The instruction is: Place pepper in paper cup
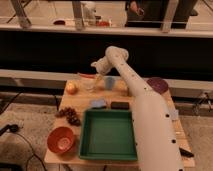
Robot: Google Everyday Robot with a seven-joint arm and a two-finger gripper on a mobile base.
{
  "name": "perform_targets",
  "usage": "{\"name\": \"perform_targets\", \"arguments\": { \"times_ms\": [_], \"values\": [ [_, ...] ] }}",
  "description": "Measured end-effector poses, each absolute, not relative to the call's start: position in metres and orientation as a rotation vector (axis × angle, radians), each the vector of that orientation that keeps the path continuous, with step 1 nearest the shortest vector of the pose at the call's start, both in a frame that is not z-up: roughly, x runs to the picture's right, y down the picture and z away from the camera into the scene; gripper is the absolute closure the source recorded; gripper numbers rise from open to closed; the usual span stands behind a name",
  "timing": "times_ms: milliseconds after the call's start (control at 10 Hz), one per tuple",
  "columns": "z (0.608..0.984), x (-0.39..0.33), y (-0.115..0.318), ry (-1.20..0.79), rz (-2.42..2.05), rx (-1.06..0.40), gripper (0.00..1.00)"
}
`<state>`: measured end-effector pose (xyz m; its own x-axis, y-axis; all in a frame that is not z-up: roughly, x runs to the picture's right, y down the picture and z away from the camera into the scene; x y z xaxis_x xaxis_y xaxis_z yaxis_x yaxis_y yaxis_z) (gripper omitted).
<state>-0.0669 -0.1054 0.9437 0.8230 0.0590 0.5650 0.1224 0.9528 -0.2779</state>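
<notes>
One pepper (88,76) lies across one paper cup (88,83), one blue cup (109,83) beside; the end effector (98,70) hovers upper-centre, its grip unreadable.

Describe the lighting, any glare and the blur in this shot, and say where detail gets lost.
Camera view: warm, dim indoor light; the whole frame is soft. The dark band behind the table swallows detail. The white arm catches the most light and hides the table's right side. The gripper sits at the far edge above the paper cup, where the pepper blurs into it. The green tray and orange bowl read clearly.
</notes>
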Motion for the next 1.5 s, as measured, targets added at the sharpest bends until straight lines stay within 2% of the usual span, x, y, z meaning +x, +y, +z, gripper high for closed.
{"name": "perform_targets", "arguments": {
  "times_ms": [200,500,1500],
  "values": [
    [0.943,-0.054,-0.104,-0.598,-0.03,-0.314,0.2],
    [0.943,-0.049,-0.103,-0.595,-0.033,-0.32,0.22],
    [0.94,-0.033,-0.095,-0.585,-0.041,-0.347,0.2]
  ]
}}
